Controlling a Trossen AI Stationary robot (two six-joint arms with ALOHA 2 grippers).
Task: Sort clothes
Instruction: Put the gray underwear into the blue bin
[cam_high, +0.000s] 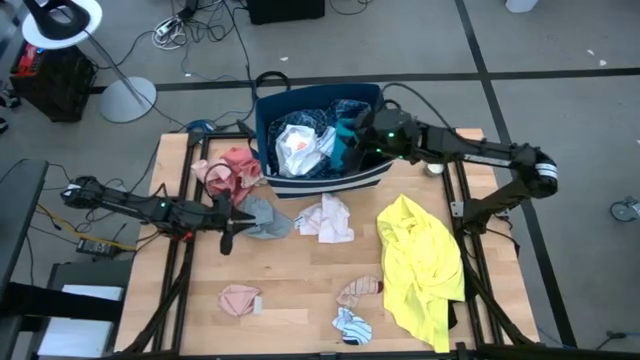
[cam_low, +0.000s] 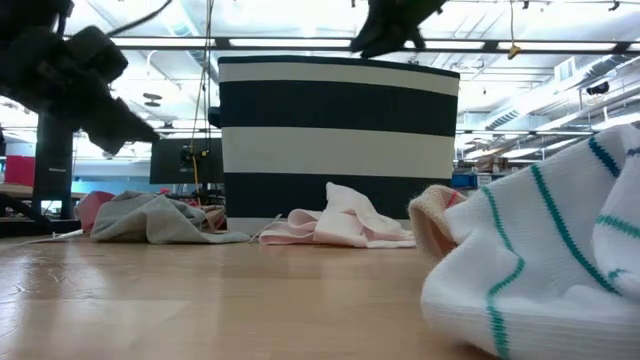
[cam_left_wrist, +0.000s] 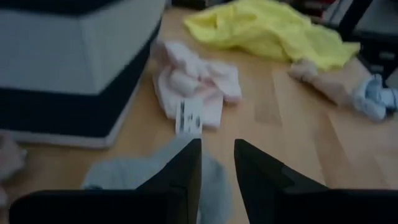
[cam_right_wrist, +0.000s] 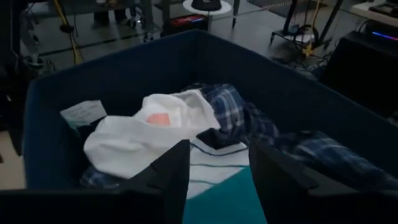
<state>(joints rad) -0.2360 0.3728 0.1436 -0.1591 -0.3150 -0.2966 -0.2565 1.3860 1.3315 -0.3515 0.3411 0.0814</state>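
Observation:
The navy bin with a white stripe (cam_high: 320, 185) stands at the table's far middle. It holds a white piece (cam_right_wrist: 143, 134) and a blue plaid shirt (cam_right_wrist: 249, 121). My right gripper (cam_high: 365, 140) is over the bin, letting go of a teal and white striped garment (cam_right_wrist: 217, 186). My left gripper (cam_high: 238, 215) is low at the left edge of a grey garment (cam_high: 268, 218), its fingers a little apart (cam_left_wrist: 217, 155); I cannot tell whether it touches the garment. A pale pink piece (cam_high: 325, 218) and a yellow shirt (cam_high: 420, 265) lie flat on the table. My right gripper is opening its two fingers over the teal and white striped garment (cam_right_wrist: 221, 163), coming from the table's right side and slanting down into the bin. The cloth lies bunched below the fingers on the pile in the bin; the fingers are letting it go.
A pink and maroon heap (cam_high: 230, 172) lies left of the bin. A small pink piece (cam_high: 240, 298), a tan sock (cam_high: 358, 290) and a white sock with blue stripes (cam_high: 352, 325) lie near the front edge. Bare wood shows between them.

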